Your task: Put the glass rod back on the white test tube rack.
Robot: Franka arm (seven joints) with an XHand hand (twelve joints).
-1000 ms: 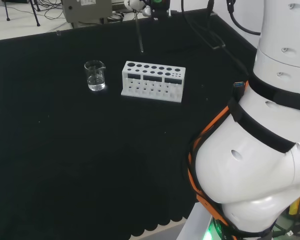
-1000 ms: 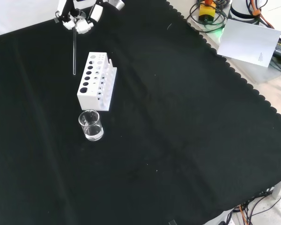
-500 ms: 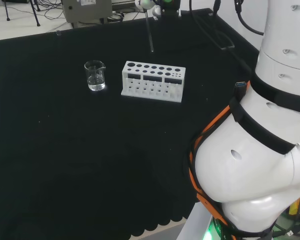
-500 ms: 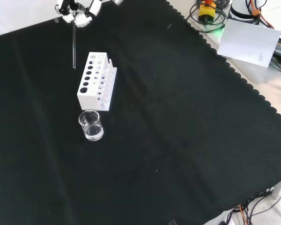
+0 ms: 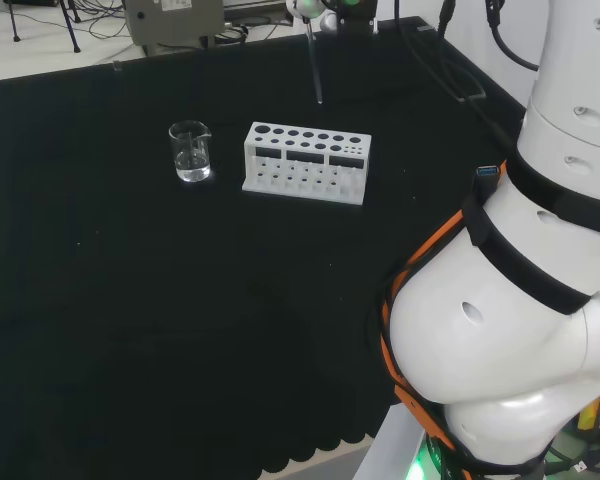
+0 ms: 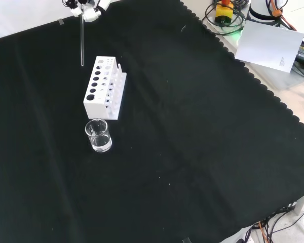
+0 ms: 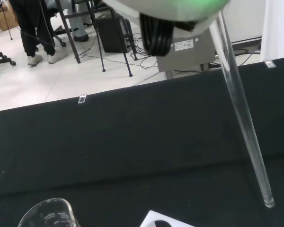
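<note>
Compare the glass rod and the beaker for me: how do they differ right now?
The glass rod is long and thin; the beaker is short and wide. The rod hangs near upright in the air from the hand, its lower tip clear of the white test tube rack; the beaker stands on the black cloth, untouched. In the front view the rod is past the rack's far end, the beaker at its near end. Both are clear glass.

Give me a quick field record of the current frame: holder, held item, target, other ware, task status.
holder: robot hand, at the front view's top edge
held item: glass rod, hanging near upright, lower tip free in the air
target: white test tube rack, standing on the black cloth, holes look empty
rod vs rack: tip above and beside the rack, not in a hole
other ware: glass beaker, near the rack's end
task status: rod not yet placed
</note>
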